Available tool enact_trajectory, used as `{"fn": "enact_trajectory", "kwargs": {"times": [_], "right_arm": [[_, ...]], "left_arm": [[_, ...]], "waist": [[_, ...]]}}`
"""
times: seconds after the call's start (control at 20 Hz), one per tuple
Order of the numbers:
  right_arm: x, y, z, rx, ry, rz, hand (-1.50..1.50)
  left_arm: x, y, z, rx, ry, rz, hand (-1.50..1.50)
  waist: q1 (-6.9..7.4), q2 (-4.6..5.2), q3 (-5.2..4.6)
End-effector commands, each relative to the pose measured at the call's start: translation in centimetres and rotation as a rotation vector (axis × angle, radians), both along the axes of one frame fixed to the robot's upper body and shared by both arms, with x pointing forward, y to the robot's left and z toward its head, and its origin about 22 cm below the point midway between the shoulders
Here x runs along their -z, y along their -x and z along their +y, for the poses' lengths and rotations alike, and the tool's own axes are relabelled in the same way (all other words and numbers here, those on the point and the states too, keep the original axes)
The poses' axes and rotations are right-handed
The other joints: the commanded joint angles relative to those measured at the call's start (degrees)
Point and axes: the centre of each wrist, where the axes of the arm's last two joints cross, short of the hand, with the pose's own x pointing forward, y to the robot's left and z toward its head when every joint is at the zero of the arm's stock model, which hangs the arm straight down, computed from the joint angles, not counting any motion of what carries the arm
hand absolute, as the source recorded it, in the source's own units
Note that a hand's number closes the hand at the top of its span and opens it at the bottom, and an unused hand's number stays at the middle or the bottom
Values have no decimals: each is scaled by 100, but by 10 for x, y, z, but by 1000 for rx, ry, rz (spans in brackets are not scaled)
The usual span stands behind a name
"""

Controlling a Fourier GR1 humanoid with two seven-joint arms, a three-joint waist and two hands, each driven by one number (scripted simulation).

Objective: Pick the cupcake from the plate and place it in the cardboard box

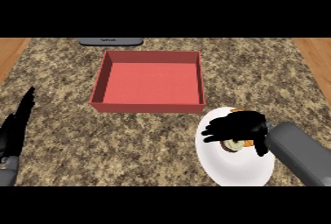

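Black fingers of the right hand (236, 127) stretched out over the cupcake (236, 144), which sat on the white plate (236, 168) directly beneath the palm. Beyond the fingertips and to the hand's left, the red cardboard box (150, 82) lay open on the speckled stone surface (129, 144). Far off to the left, the left hand (16, 127) rested with fingers straight, holding nothing.
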Motion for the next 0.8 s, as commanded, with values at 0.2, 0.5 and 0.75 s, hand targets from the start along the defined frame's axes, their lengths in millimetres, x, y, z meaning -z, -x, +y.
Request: {"fn": "enact_trajectory", "kwargs": {"times": [0.2,0.5,0.75], "right_arm": [[29,5,19,35,-152,-85,150],[34,1,22,43,-242,-169,150],[38,-4,-5,701,-188,-234,150]], "left_arm": [[-3,-5,5,0,16,5,0],[-9,-4,-15,10,10,4,0],[8,8,5,-69,4,29,0]], "waist": [[8,13,4],[24,7,7],[-441,-152,-21]]}}
